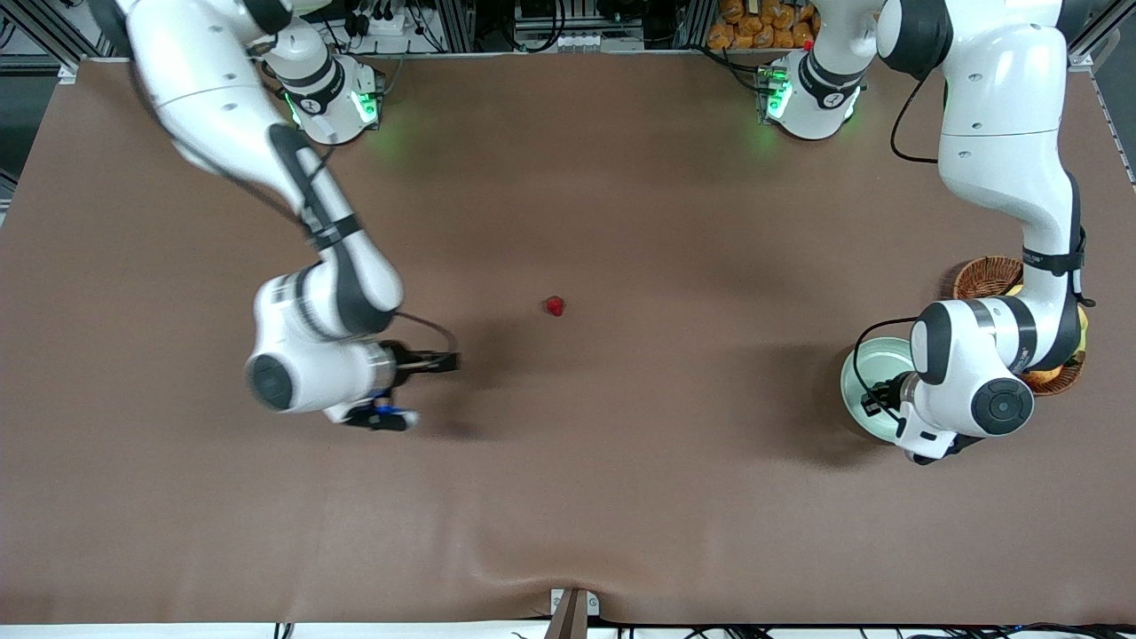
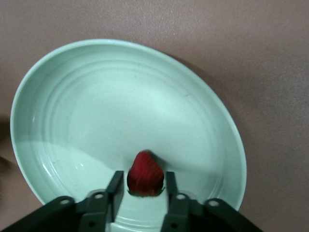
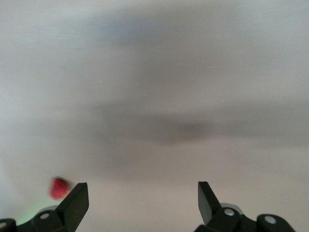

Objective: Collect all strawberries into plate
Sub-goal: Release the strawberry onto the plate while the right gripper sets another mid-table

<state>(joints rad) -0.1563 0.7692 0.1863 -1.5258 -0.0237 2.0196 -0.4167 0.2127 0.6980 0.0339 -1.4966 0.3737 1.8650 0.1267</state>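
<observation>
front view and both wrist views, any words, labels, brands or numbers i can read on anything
None can be read.
The plate, the strawberry between the left gripper fingers and the brown table cover carry no print.
Small marks on the arm bases are too small to read.

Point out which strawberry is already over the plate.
The strawberry between the left gripper's fingers, over the plate. The other strawberry lies alone on the bare table mid-way between the arms.

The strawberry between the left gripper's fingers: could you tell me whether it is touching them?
Cannot tell. In the left wrist view the strawberry sits between the left gripper's fingers over the plate, but neither contact nor gap shows plainly.
</observation>
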